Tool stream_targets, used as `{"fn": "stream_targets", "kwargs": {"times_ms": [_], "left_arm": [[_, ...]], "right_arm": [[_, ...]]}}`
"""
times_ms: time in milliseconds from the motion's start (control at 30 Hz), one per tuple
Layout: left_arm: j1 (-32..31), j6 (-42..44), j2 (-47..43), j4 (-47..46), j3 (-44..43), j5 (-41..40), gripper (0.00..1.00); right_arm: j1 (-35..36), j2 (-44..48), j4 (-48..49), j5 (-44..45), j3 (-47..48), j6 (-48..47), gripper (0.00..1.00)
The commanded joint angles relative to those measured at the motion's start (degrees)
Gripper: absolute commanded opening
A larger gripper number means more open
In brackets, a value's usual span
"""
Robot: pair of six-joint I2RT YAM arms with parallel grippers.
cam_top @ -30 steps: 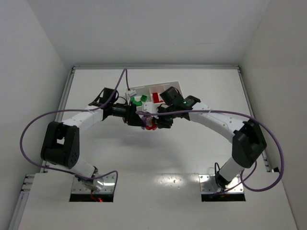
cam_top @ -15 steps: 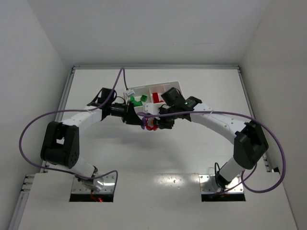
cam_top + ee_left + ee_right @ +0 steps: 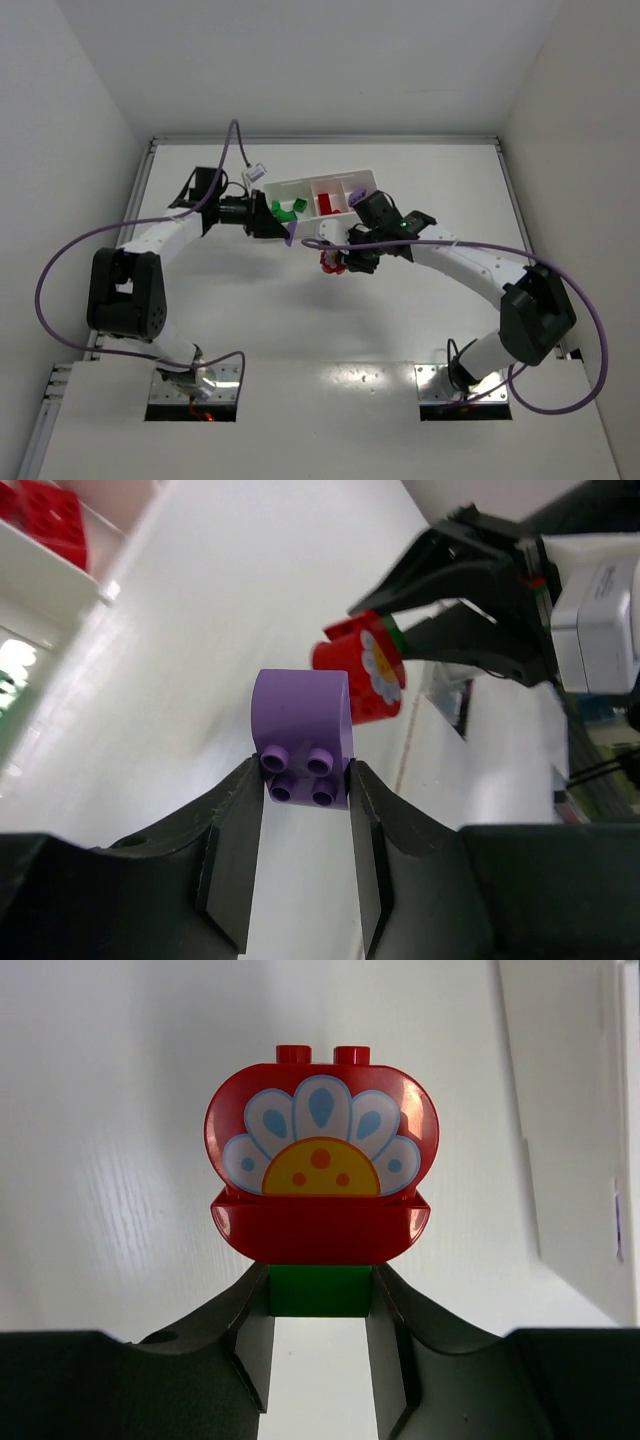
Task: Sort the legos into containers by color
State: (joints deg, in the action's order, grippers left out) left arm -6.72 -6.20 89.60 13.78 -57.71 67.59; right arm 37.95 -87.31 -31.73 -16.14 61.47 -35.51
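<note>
Top view looks down; both wrist views share red brick (image 3: 365,675).

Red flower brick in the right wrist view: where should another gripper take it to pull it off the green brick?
Grip the red flower brick across its flat printed face and back, probably from the stud end, opposite the right gripper holding the green brick; its sides are rounded.

Glossy, smooth plastic on the red-and-green clump (image 3: 321,1185) and purple brick (image 3: 303,742); table (image 3: 120,1110) smooth, faintly sheened.
</note>
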Motion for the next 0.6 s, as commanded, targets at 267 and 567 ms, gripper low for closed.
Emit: {"fn": "stream_targets", "kwargs": {"times_ms": [267, 567], "left_arm": [[-9.36, -12.42, 15.24, -16.76, -24.61, -10.63, 0.09], [-16.04, -16.47, 33.15, -17.74, -43.86, -15.38, 0.09]], "right_arm": [[-4.38, 9.34, 1.4, 1.2, -8.73, 2.2, 0.03], [-8.77, 12.95, 1.4, 1.73, -12.34, 2.72, 0.03]]}}
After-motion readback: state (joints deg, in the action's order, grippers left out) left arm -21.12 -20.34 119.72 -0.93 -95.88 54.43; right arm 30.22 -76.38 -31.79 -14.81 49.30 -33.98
